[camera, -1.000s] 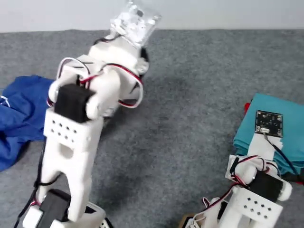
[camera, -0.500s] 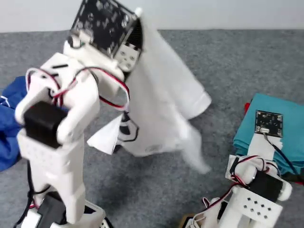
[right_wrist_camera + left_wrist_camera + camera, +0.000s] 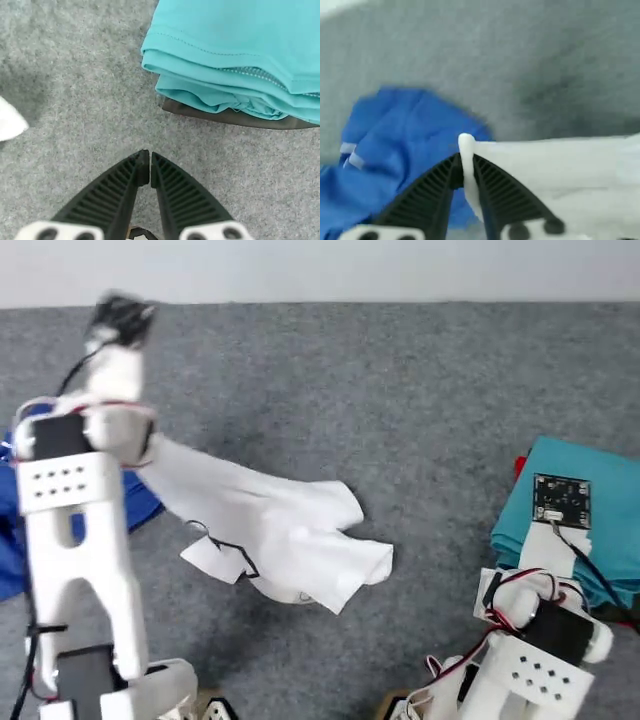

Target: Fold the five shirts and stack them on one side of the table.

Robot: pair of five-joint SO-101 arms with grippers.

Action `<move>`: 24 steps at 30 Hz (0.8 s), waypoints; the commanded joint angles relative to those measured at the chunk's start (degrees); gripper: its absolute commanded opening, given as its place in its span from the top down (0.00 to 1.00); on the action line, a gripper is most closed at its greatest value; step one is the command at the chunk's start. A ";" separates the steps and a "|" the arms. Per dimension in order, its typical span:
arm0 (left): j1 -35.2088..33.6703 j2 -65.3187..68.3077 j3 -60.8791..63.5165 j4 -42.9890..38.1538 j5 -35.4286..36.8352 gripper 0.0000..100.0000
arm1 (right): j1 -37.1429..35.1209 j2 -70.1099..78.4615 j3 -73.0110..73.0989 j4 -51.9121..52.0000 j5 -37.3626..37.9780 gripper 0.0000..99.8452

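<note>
A white shirt lies crumpled across the grey table's middle, one edge lifted toward the left arm. My left gripper is shut on that white shirt's edge, held above a rumpled blue shirt. In the high view the blue shirt peeks out behind the left arm at the table's left side. A stack of folded shirts, teal on top, rests at the right edge. My right gripper is shut with nothing in it, hanging over bare cloth close to the folded teal stack.
The grey table cover stretches free across the far half. A dark folded shirt sits under the teal ones. A red bit shows at the stack's left edge.
The left arm swung from the table's far middle to the left, dragging the white shirt down from the air onto the table. The right arm stayed still.
</note>
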 commanded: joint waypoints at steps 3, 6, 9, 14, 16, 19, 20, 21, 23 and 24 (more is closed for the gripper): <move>-8.70 -2.29 4.88 -2.64 -5.19 0.82 | -0.48 -0.31 -0.62 -0.40 0.62 0.99; -11.69 -2.37 4.62 0.26 -5.36 0.81 | -5.05 -0.22 -0.97 -0.13 0.79 0.96; -14.42 -2.37 4.79 3.96 -7.65 0.81 | -15.34 -0.13 -2.81 1.45 0.79 0.93; -21.54 -2.29 5.14 9.49 -7.56 0.81 | -31.87 2.59 -3.25 2.33 0.79 0.96; -24.88 -2.02 5.14 10.64 -6.07 0.81 | -36.26 5.93 -4.31 2.59 0.79 0.96; -29.10 -1.93 6.02 10.81 -5.01 0.81 | -40.40 12.70 -8.44 3.30 0.79 0.96; -29.98 -2.11 6.73 10.55 -4.84 0.81 | -41.80 15.16 -10.02 3.56 0.79 0.96; -30.68 -2.20 7.43 10.46 -5.01 0.81 | -43.38 17.80 -11.60 4.09 0.79 0.96; -31.30 -1.93 9.01 10.37 -5.10 0.81 | -46.99 22.73 -14.15 4.79 0.79 0.95; -31.47 -2.02 10.07 9.85 -5.10 0.81 | -48.84 25.01 -15.21 5.05 0.79 0.92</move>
